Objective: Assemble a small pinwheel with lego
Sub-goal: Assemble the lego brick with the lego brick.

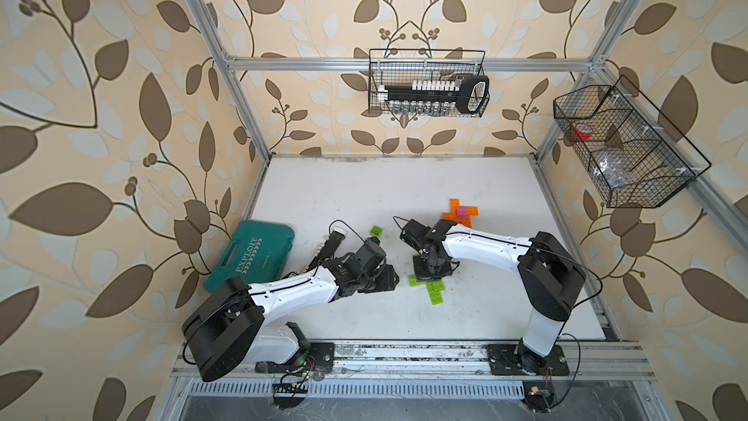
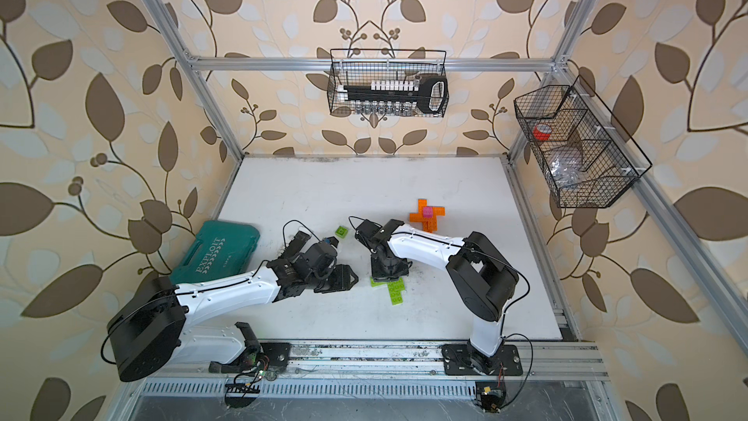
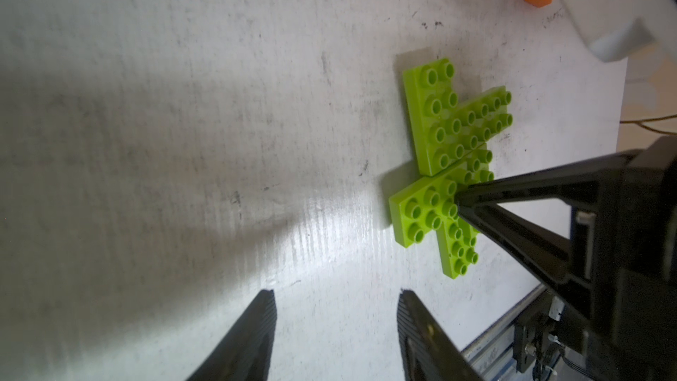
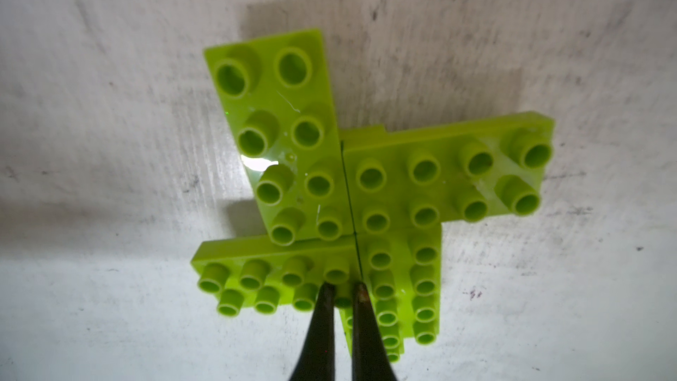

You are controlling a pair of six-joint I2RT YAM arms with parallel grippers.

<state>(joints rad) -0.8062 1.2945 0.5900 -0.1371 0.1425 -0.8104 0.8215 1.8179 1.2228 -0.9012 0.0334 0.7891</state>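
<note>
Lime-green lego pinwheel (image 4: pixel 395 192) of 4 plates lies flat on the worktop (image 1: pixel 364 188); the right claw (image 4: pixel 344 289), tips together, bears on its hub, likely to seat the plates. The left claw (image 3: pixel 337 295) hovers beside, apart and empty.

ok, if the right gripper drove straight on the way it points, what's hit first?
The lime-green lego cross: the shut right gripper points down at its studs near the centre, tips apparently touching or nearly so.
</note>
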